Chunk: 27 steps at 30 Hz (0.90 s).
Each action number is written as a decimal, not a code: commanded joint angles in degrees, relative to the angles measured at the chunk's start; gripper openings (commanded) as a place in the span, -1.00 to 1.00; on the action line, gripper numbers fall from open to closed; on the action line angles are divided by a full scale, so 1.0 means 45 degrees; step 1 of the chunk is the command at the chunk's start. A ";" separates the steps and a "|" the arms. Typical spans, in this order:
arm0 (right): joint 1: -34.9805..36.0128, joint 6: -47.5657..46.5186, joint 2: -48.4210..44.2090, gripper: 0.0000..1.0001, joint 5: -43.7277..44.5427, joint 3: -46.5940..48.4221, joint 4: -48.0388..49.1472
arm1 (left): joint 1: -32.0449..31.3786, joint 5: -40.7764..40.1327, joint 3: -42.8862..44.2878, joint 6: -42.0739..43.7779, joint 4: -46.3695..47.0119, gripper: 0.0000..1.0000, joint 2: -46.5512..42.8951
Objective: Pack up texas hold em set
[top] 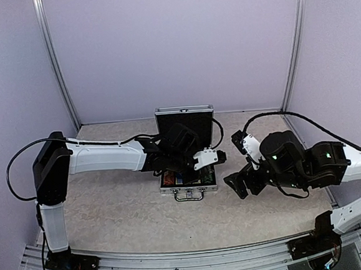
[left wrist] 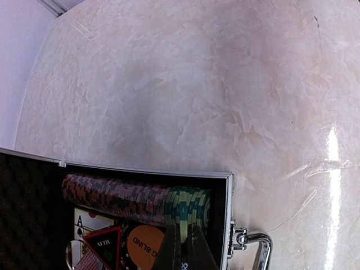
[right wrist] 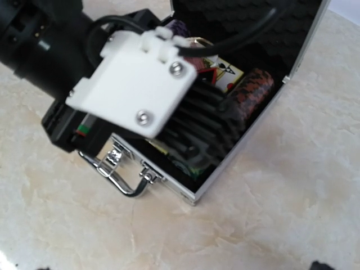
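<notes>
The silver case [top: 172,189] lies open mid-table with its black-lined lid [top: 184,119] upright and its handle [top: 190,197] toward me. Inside lie a row of red-black chips [left wrist: 118,194] ending in green chips [left wrist: 191,205], an orange disc [left wrist: 143,244], a red-black triangle marker [left wrist: 104,244] and an ace card [left wrist: 87,222]. My left gripper [left wrist: 188,228] reaches down into the case, shut, its tips against the green chips. My right gripper [top: 236,185] hangs open just right of the case, holding nothing. The right wrist view shows the case rim [right wrist: 225,174] under the left gripper's body [right wrist: 135,84].
The case sits on a pale marbled tabletop [top: 111,209] enclosed by lilac walls [top: 173,48]. The left arm [top: 107,156] stretches across from the left, covering much of the case. A black cable [top: 273,116] loops above the right arm.
</notes>
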 commanded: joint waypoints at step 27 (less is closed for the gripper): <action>-0.0127 0.0050 0.0742 1.00 0.0049 0.0187 -0.0084 | -0.0228 0.0632 0.0626 0.1501 -0.0651 -1.00 0.0933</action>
